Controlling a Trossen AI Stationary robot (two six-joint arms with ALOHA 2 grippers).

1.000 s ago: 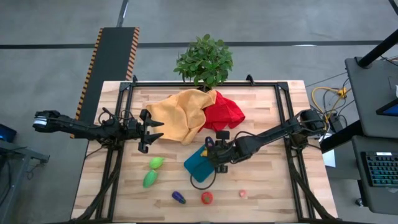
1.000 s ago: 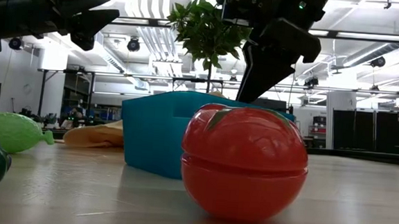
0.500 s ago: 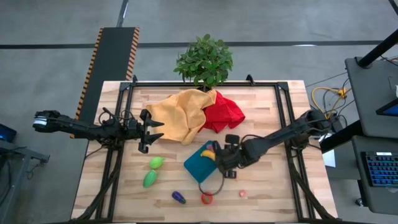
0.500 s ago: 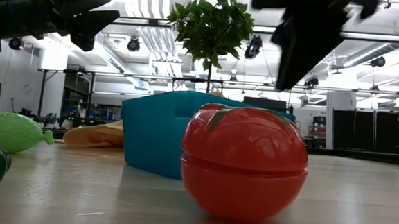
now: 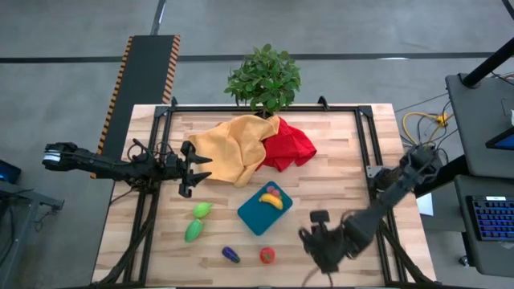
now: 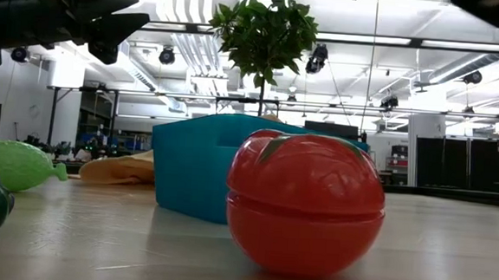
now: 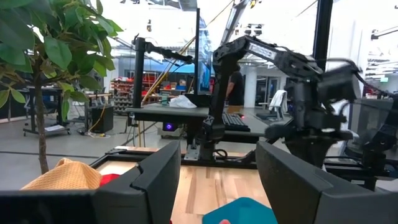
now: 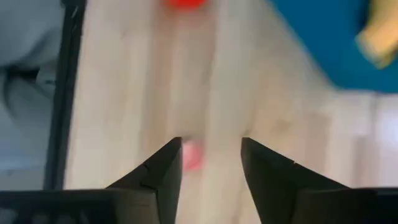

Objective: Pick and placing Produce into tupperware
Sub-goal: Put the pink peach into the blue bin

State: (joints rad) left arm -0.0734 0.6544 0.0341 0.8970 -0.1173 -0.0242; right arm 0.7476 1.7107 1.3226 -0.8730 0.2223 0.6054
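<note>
High view: right gripper (image 5: 321,245), jaws spread, hovers over berry (image 8: 192,155) for pickup; left gripper (image 5: 195,168) waits, spread.

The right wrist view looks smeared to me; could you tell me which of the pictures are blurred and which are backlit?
Right wrist view: motion-blurred throughout; the tomato, the pink-red berry and the tupperware are soft smears. Low view: backlit by bright ceiling lights, so the left gripper shows as a silhouette. Left wrist view: bright glare at top, the right arm slightly blurred. High view: evenly lit, sharp except for the motion-blurred right arm.
</note>
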